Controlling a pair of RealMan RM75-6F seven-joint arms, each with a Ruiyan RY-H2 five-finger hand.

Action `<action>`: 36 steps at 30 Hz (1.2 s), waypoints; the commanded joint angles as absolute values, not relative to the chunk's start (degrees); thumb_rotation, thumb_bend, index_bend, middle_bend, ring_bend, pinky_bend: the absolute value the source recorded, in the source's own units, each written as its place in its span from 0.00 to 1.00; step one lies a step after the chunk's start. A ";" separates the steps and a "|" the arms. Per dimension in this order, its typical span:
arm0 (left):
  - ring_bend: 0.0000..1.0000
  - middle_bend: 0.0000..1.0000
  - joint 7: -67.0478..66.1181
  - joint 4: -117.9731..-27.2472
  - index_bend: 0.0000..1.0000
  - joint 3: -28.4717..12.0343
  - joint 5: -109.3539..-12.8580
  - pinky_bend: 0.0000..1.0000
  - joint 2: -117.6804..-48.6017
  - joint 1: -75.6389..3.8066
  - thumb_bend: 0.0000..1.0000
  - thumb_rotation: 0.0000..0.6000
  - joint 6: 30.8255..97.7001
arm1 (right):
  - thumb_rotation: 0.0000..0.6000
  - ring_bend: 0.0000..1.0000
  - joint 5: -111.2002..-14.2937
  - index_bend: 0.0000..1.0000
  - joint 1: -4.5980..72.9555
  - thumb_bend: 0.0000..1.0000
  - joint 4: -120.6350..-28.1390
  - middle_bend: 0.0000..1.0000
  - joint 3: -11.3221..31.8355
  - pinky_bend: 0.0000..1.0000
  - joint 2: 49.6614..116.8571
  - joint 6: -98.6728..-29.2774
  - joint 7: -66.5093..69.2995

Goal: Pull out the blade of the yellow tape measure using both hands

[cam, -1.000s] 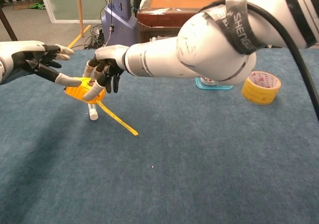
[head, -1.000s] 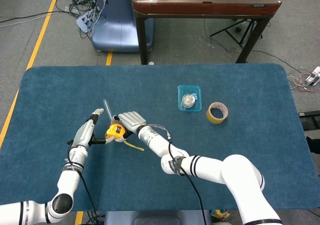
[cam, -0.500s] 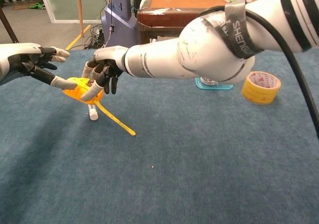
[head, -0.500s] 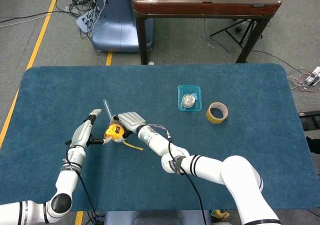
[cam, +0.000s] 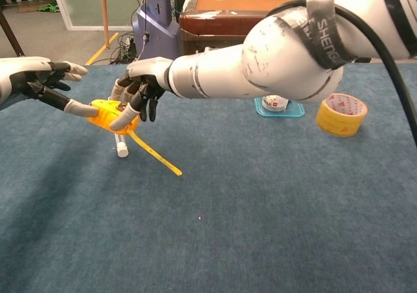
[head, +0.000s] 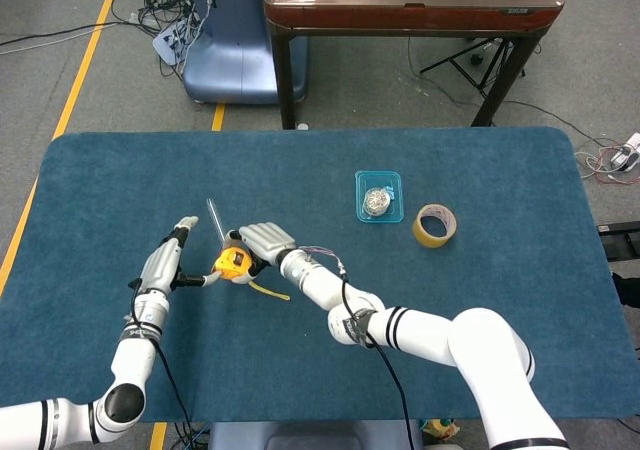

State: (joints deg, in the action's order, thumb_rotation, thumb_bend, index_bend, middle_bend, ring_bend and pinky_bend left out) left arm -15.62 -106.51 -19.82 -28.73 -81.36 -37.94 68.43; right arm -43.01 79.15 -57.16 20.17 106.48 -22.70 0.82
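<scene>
My right hand (head: 262,242) (cam: 140,88) grips the yellow tape measure (head: 232,262) (cam: 111,115) from above and holds it just over the blue table. A short length of yellow blade (head: 268,291) (cam: 156,156) hangs from the case down to the cloth, pointing right and toward me. My left hand (head: 160,268) (cam: 36,84) is to the left of the case with its fingers spread. One of its fingertips (cam: 79,109) touches the case's left side; it holds nothing.
A thin clear tube with a white cap (head: 215,220) (cam: 121,148) lies under and behind the tape measure. A small clear box with a blue rim (head: 378,196) (cam: 279,105) and a roll of yellow tape (head: 434,225) (cam: 341,114) sit to the right. A wooden table (head: 410,10) stands beyond the far edge.
My left hand has drawn slightly left, with its fingertip still at the case. The right hand and tape measure have barely moved, and the blade's length looks unchanged.
</scene>
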 commanded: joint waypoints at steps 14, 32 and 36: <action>0.00 0.00 -15.35 -105.75 0.00 -20.31 -27.98 0.00 -80.67 -37.85 0.15 1.00 68.25 | 1.00 0.55 -43.09 0.64 78.77 0.62 -58.58 0.64 18.80 0.46 105.35 -23.17 1.50; 0.00 0.00 -14.98 -104.69 0.00 -20.53 -27.23 0.00 -79.43 -37.55 0.15 1.00 67.49 | 1.00 0.55 -43.60 0.64 78.23 0.62 -59.94 0.64 18.11 0.46 103.86 -23.25 2.34; 0.00 0.00 -15.09 -104.40 0.00 -20.58 -26.71 0.00 -79.17 -37.51 0.15 1.00 67.50 | 1.00 0.55 -43.45 0.64 78.25 0.62 -60.35 0.64 18.01 0.46 103.54 -23.44 2.34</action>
